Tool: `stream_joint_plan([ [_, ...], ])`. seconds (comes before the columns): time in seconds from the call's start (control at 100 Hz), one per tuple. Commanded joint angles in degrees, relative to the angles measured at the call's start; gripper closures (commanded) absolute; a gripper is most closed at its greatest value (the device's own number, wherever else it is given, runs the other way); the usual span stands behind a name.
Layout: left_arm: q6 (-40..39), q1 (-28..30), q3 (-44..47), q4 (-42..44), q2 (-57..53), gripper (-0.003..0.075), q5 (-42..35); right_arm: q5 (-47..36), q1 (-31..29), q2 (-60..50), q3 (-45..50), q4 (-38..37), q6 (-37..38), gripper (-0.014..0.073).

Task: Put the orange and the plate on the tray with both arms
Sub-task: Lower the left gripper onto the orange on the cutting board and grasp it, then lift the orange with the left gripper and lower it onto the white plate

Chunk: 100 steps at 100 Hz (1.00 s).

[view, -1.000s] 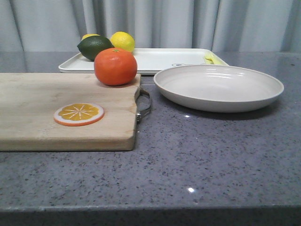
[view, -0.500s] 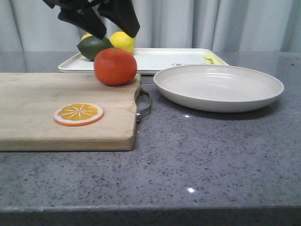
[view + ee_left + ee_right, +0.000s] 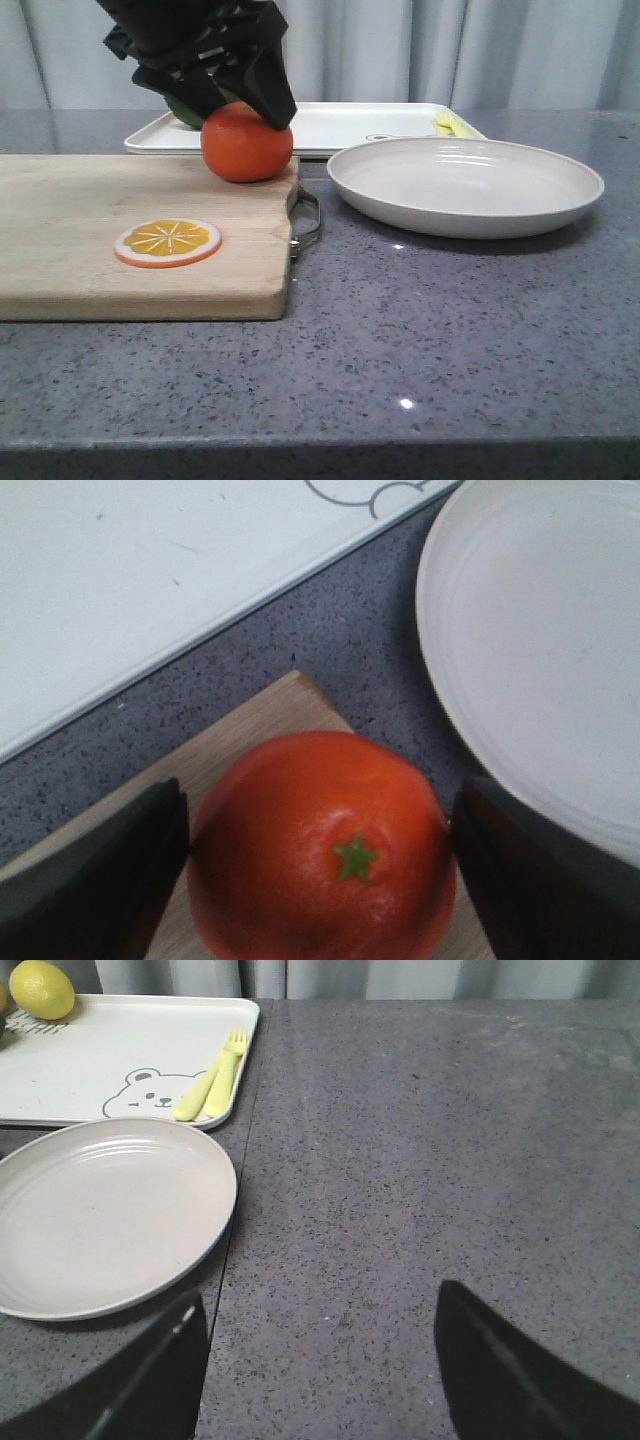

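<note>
on the cutting board (image 3: 140, 235), the left claw (image 3: 235, 105) straddles the orange (image 3: 246, 143).

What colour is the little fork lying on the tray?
Pale yellow-green. The fork lies on the white tray, clearest in the right wrist view.

Grey speckled table (image 3: 450, 330) carries cutting board (image 3: 90, 260), plate (image 3: 465, 185), tray (image 3: 340, 128).

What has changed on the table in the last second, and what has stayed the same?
The left gripper came into view from above and lowered over the orange; its jaws now stand open on both sides of the fruit, not yet closed on it. The orange, the plate, the tray and the cutting board stayed where they were.
</note>
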Motion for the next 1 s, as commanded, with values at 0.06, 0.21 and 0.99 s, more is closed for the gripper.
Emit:
stream_joint_plan([
  [0.06, 0.25, -0.50, -1.82, -0.69, -1.27, 0.0202, 0.08, -4.16, -0.02, 1.05, -2.00, -0.35, -0.08, 0.0099],
  [0.21, 0.25, -0.50, -1.82, -0.54, -1.27, 0.0235, 0.45, -4.16, -0.02, 1.05, -2.00, -0.35, -0.08, 0.0099],
  [0.99, 0.25, -0.50, -4.39, -0.54, -4.95, 0.0429, 6.93, -4.34, -0.02, 1.05, -2.00, -0.35, -0.08, 0.0099],
])
